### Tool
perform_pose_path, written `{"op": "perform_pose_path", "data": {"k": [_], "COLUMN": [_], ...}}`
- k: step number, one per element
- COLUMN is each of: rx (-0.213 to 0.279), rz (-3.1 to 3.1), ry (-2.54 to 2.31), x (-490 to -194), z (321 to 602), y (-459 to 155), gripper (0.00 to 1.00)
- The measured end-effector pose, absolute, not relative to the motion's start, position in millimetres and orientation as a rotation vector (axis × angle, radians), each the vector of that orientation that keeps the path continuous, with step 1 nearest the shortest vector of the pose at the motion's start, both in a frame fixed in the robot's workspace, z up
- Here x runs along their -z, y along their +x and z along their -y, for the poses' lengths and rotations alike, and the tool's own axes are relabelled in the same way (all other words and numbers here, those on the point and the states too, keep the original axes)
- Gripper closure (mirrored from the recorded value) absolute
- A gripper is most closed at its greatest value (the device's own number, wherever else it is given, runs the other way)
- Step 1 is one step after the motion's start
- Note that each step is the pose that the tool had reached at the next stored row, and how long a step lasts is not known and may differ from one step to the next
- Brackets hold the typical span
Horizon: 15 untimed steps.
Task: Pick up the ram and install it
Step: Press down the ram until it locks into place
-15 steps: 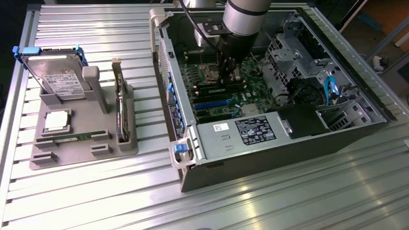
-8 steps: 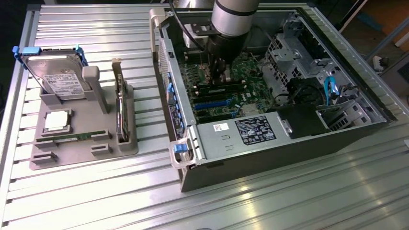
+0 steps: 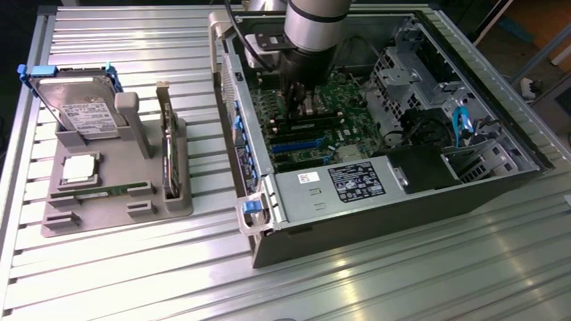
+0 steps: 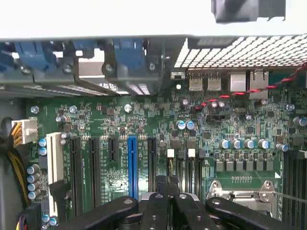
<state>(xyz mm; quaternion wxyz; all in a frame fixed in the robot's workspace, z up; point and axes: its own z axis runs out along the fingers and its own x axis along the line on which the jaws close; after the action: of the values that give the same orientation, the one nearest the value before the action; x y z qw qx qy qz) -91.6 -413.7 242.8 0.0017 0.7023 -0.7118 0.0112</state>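
A thin green circuit-board ram stick (image 3: pixel 107 192) lies in the grey holder tray (image 3: pixel 89 221) at lower left of the exterior view; it looks light, stiff and fragile, best gripped by its long edges. The arm reaches down into the open computer case (image 3: pixel 499 177), its gripper (image 4: pixel 168 184) with jaws closed and empty above the motherboard (image 4: pixel 144 129).

Overhead light bounces hard off the ribbed metal table (image 3: pixel 357 281), streaky white glare at the bottom and upper left. Inside the computer case (image 3: pixel 499 180) it's shadowy. Wrist view's blown out white along the top, and the motherboard (image 4: pixel 158 139) looks soft.
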Motion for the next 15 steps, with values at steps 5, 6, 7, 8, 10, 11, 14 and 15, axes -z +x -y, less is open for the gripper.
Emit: {"op": "perform_pose_path", "data": {"k": [5,6,7,8,10,11,14,15], "rx": [-0.035,-0.035,-0.035,-0.035,-0.035,-0.035,-0.035,-0.035], "rz": [2.234,2.234,2.234,2.234,2.234,2.234,2.234,2.234], "ry": [2.204,2.204,2.204,2.204,2.204,2.204,2.204,2.204], "x": [-242.7,-242.4,-241.8,-241.2,-239.9,-239.0,-237.2,-237.1], "z": [413.8,413.8,413.8,413.8,413.8,413.8,413.8,413.8], "y": [-91.8,-91.8,-91.8,-91.8,-91.8,-91.8,-91.8,-91.8], "gripper": [0.89,0.89,0.89,0.89,0.89,0.89,0.89,0.89]}}
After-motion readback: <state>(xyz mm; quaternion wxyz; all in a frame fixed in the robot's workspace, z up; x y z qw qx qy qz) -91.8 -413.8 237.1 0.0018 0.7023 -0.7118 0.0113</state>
